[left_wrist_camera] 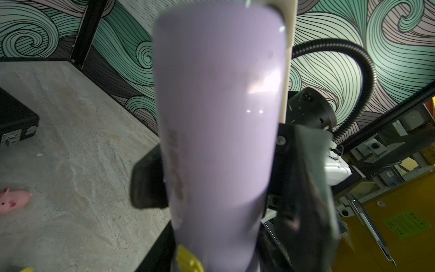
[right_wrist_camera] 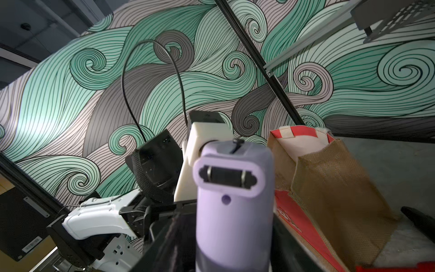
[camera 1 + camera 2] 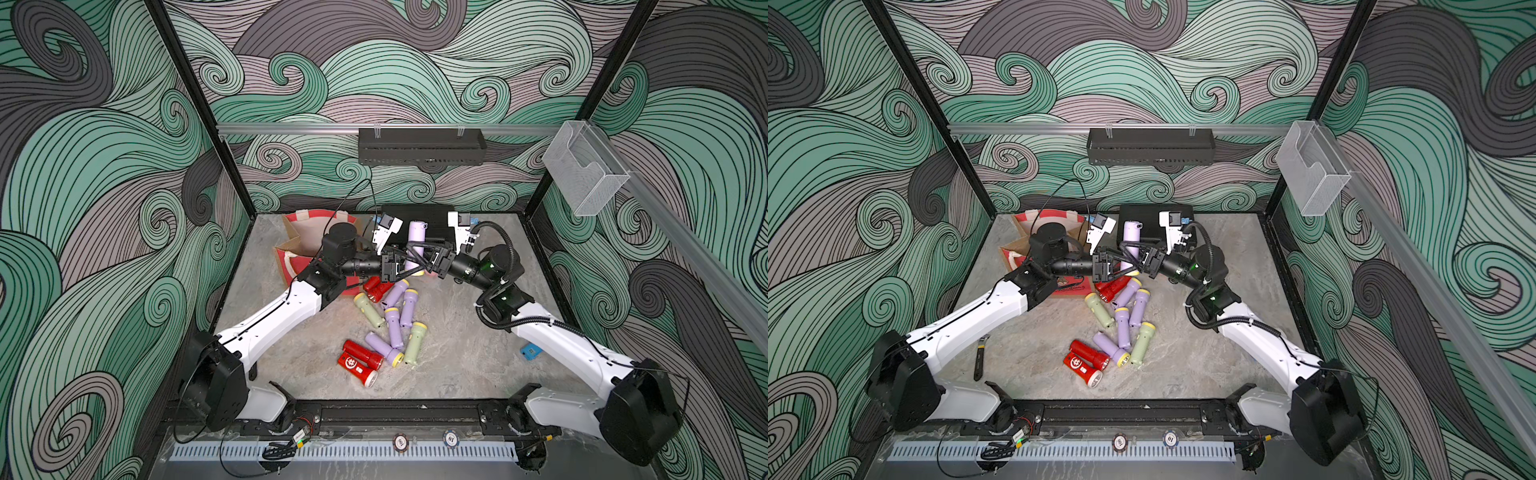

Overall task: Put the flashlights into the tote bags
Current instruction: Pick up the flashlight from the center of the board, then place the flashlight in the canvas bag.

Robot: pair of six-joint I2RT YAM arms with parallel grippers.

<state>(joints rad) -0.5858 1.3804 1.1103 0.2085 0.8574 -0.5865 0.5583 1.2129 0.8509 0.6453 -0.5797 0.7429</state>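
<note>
Flashlight point(image 3: 415, 239) in clench of left tool point(image 3: 406, 258), near tote bag point(image 3: 293, 235) rim; right tool point(image 3: 426, 255) grip unclear.

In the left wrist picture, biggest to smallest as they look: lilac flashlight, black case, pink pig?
1. lilac flashlight (very near the camera)
2. black case (cut off by the edge)
3. pink pig

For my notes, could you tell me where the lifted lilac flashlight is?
In both top views the lilac flashlight hangs between the left gripper and right gripper, right of the tote bag.
</note>
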